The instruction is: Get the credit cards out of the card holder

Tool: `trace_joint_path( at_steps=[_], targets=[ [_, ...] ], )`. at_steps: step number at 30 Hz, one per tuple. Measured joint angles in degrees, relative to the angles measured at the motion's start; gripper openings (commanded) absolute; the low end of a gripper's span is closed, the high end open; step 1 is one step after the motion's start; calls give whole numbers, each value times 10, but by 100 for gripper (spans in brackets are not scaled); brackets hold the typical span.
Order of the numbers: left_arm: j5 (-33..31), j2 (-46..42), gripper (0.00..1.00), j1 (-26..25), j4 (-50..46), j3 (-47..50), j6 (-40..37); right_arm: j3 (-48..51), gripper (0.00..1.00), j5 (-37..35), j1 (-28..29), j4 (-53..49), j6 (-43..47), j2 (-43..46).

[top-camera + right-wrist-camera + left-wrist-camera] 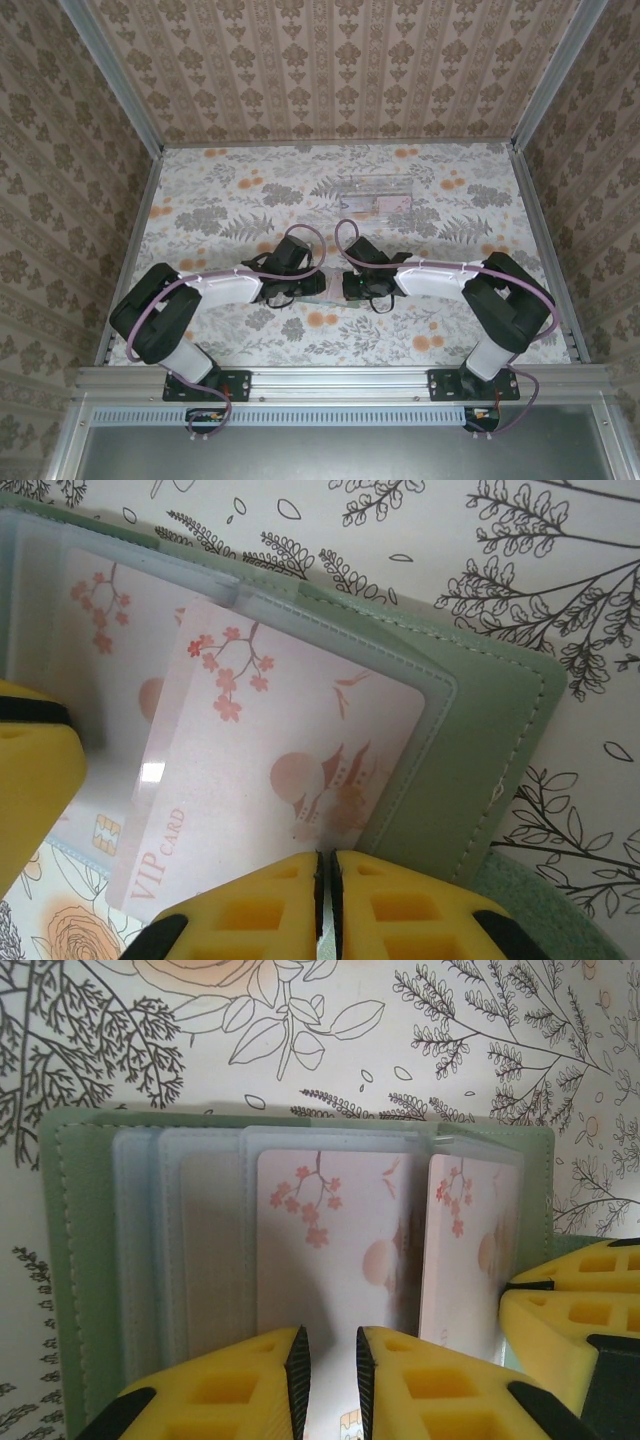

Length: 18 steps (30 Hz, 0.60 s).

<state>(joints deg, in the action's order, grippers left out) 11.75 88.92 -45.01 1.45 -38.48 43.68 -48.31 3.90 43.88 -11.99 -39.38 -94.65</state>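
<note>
**Desk:** Currently, where is the job standing on the floral worktop (230, 200)?

**Photographer:** Barely under way, by the look of it. The card holder (480, 710) is lying open in the middle of the worktop, between the two arms. The right tool (325, 865) is pinching the near edge of a pink card (270, 760) marked VIP, its jaws closed on the plastic. That card is sitting tilted and partly out of its clear sleeve, with its far end tucked under the sleeve's lip.

**Desk:** And the left tool (331, 1355)?

**Photographer:** It is hovering over the middle of the holder, jaws standing a narrow gap apart. Whether it is nipping the holder or merely pressing on it cannot be told.

**Desk:** What is left to do?

**Photographer:** Most of it, judging from these views. A second pink card (330, 1250) is sitting fully inside the neighbouring sleeve. More sleeves are fanning out to its left, and what they are holding is too blurred behind the plastic to tell. A clear tray (380, 195) is waiting at the far side of the worktop, well apart from the holder, its contents too small to make out. No card is looking fully free of the holder yet: one is sitting partway out, and at least one more is waiting inside.
</note>
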Motion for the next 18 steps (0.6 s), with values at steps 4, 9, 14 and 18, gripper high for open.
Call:
trace_joint_path(
  at_steps=[4, 9, 14, 18],
  targets=[
    [0, -1, 25, 0, -1, 0, 0, -1, 15, 0, 0, 0, 0, -2],
    [-7, -19, 27, -3, -23, 1, 0, -2, 15, 0, 0, 0, 1, -3],
    [-7, -51, 26, -3, -42, 2, 0, -2, 15, 0, 0, 0, 2, -3],
    [11, -46, 25, -3, -19, 2, 7, -2, 14, 0, 0, 0, 2, -3]
  ],
)
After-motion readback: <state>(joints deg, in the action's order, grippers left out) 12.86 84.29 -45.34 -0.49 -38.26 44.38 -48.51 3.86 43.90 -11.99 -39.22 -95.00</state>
